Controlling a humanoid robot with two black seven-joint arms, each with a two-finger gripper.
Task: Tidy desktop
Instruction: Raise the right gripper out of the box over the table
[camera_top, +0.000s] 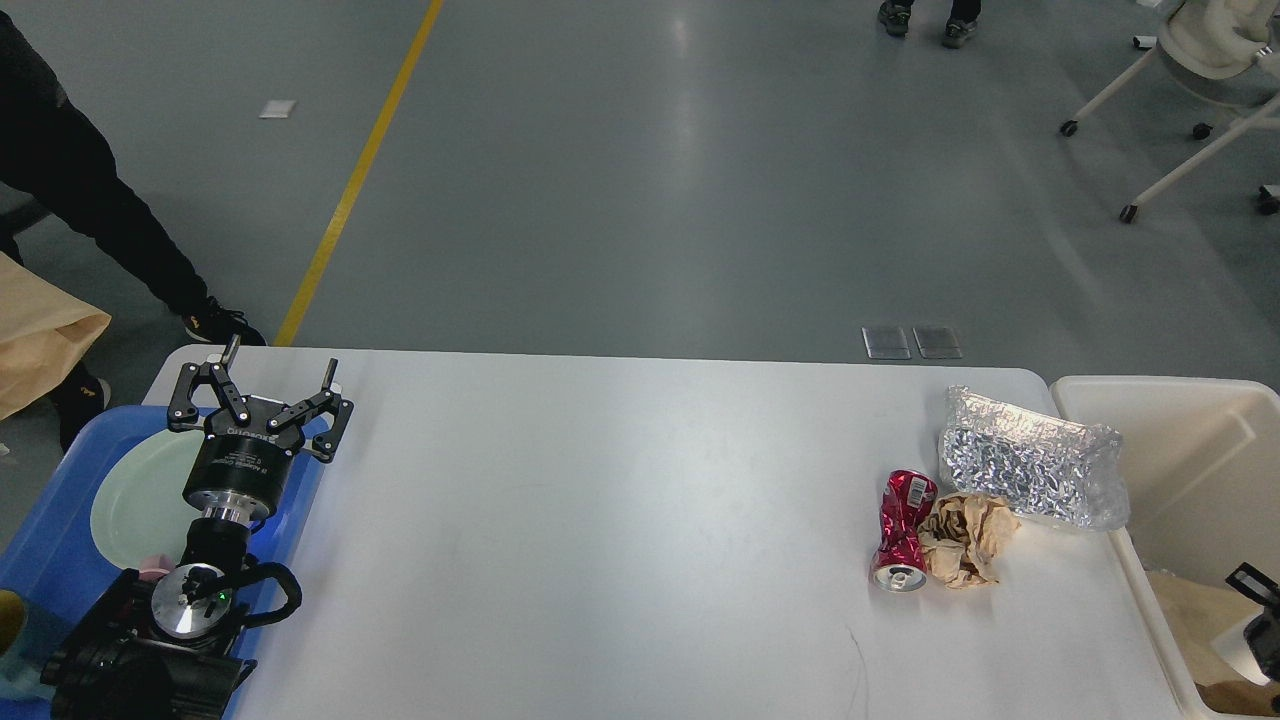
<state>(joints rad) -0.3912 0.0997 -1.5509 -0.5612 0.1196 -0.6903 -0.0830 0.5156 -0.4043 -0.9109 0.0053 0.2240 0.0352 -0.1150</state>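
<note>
1. The desktop (620, 520), a white rectangular slab with rounded corners and a smooth matte finish, filled the lower half of the head view; its long axis ran left to right, and its far edge lay parallel to the top of the frame.
2. The left gripper (280, 370) stood over the desktop's far-left corner, its 2 black fingers spread apart and holding nothing, pointing away from the robot.
3. A blue plastic tray (45, 545) sat on the desktop's left end and carried a pale green round plate (135, 495), partly hidden by the left arm.
4. A crushed red metal can (903, 530) lay near the right end of the desktop, its long axis running near to far and its open top facing the robot.
5. A crumpled brown paper wad (965, 540) touched the can's right side.
6. A wrinkled silver foil bag (1030, 470) lay just behind the wad, its long axis roughly left to right.
7. A cream plastic bin (1180, 440) stood against the desktop's right edge.
8. Only a dark sliver of the right gripper (1262, 625) showed at the frame's right edge over the bin; whether its fingers were apart or together cannot be told.
</note>
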